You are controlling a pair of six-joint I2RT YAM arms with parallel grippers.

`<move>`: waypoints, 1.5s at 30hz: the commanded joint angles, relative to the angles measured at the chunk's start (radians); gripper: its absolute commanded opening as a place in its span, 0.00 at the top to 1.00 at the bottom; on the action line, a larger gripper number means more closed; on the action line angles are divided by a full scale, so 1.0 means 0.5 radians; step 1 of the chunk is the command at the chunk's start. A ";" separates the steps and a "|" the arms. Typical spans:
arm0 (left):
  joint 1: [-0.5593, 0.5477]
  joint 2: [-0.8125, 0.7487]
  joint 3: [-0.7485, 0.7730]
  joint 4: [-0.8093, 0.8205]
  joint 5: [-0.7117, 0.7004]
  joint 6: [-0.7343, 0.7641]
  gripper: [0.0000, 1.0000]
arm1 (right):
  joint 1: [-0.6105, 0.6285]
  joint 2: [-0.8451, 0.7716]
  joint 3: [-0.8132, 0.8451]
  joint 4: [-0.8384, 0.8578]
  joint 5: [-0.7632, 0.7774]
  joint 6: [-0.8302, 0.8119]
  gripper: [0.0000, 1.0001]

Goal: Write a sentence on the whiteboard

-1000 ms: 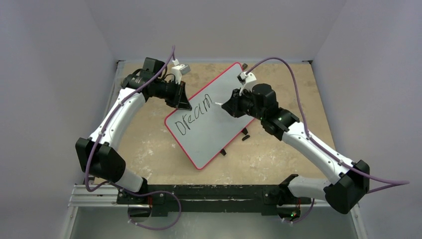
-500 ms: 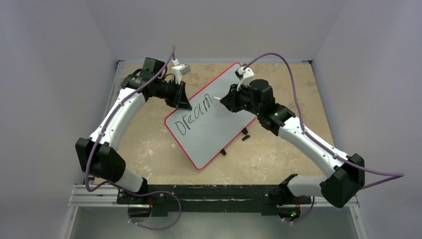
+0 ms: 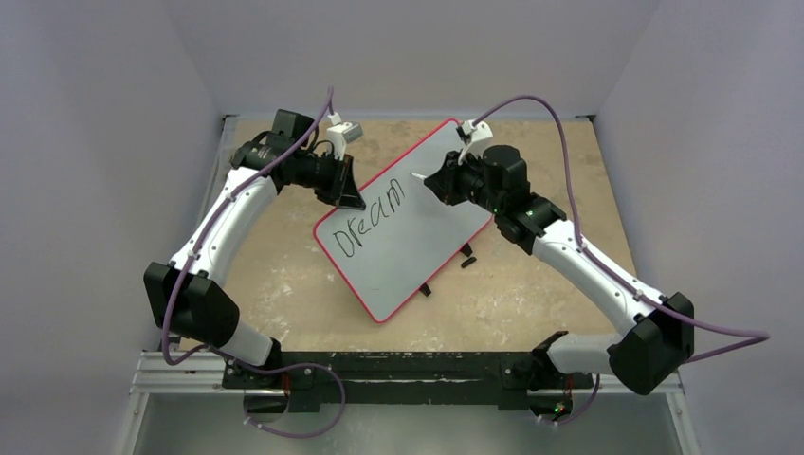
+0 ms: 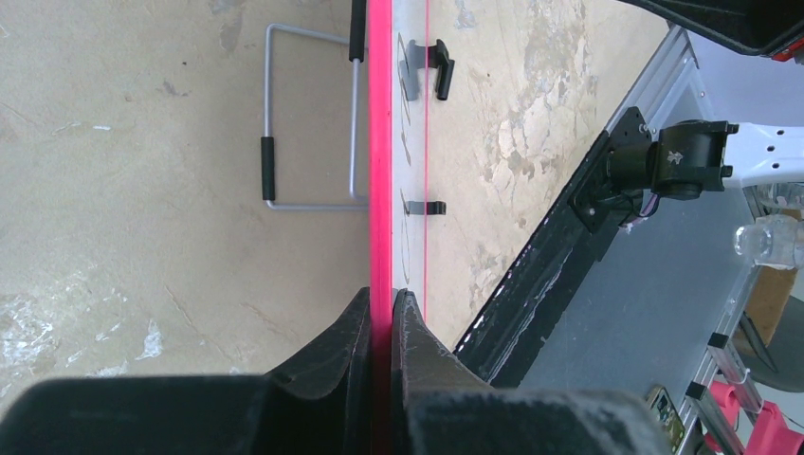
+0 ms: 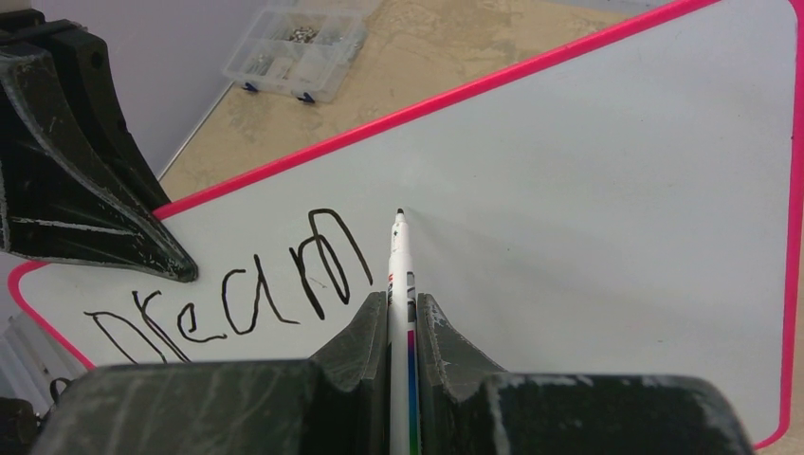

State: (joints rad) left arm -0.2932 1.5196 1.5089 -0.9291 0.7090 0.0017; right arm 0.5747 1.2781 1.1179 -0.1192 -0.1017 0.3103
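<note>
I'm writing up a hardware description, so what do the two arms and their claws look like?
The left arm and right arm have white links with black joints; a purple cable loops along each. The left claw and right claw are black, wedge-shaped and scuffed.

Sentence on whiteboard reads "Dream": black, handwritten, slanted, one line. Same word legible in top view. Colored print on marker barrel too small to read.

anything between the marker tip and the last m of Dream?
Nothing: in the right wrist view only bare whiteboard separates the tip of the marker, held by the right gripper, from the m.
</note>
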 commanded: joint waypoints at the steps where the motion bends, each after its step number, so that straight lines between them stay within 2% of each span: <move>1: -0.033 -0.042 -0.028 0.054 -0.166 0.161 1.00 | -0.017 0.013 0.087 0.133 -0.059 -0.002 1.00; 24: -0.039 -0.054 -0.027 0.052 -0.172 0.162 1.00 | -0.043 0.110 0.115 0.156 -0.171 0.019 1.00; 45: -0.042 -0.060 -0.027 0.052 -0.184 0.164 1.00 | -0.044 0.038 -0.090 0.129 -0.252 0.024 1.00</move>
State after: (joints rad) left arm -0.2951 1.5158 1.5070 -0.9306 0.6884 0.0010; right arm 0.5541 1.3197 1.0946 -0.0654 -0.2214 0.3172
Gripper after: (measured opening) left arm 0.046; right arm 0.085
